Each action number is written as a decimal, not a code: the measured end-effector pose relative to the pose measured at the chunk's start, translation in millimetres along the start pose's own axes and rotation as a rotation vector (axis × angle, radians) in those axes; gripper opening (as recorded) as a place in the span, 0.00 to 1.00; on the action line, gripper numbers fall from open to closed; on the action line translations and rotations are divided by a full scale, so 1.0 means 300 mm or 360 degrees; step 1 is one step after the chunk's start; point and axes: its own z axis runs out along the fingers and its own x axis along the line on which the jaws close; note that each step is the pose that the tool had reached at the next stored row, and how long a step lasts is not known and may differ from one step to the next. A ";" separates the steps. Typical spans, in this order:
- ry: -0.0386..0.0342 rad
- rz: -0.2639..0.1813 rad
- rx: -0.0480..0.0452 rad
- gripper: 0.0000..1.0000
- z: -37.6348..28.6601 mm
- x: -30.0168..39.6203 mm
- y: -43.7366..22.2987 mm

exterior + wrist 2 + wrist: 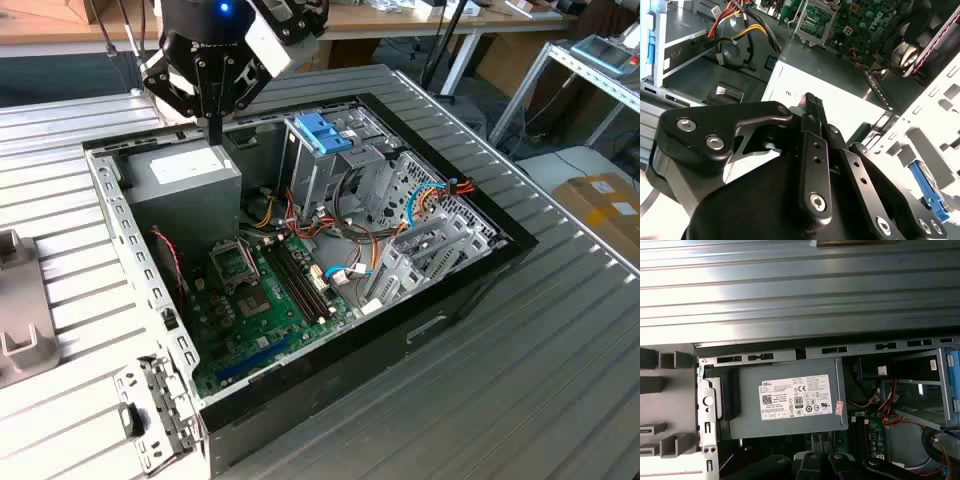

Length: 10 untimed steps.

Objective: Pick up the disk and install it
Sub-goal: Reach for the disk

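Note:
My gripper [213,132] hangs at the far left corner of the open computer case [480,262], just above the grey power supply [185,180]. Its black fingers stand pressed together, pointing down, with nothing between them. In the second wrist view the gripper [813,100] hovers over the white label of the power supply [840,85]. No disk can be made out for certain. A blue plastic piece [924,189] with grey metal beside it lies past the perforated case wall [932,117]; I cannot tell whether it is the disk.
A blue latch [322,132] sits atop the metal drive cage [352,165] at the back of the case. The green motherboard [265,300] with coloured cables fills the case floor. A grey slotted fixture [15,300] stands on the ribbed table [540,380] at the exterior view's left.

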 end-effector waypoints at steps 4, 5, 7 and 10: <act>0.0000 0.0000 0.0000 0.10 0.000 0.014 -0.001; 0.0000 0.0000 0.0000 0.10 0.000 0.015 -0.001; 0.0000 0.0000 0.0000 0.10 0.000 0.017 -0.001; 0.0000 0.0000 0.0000 0.10 -0.001 0.020 -0.002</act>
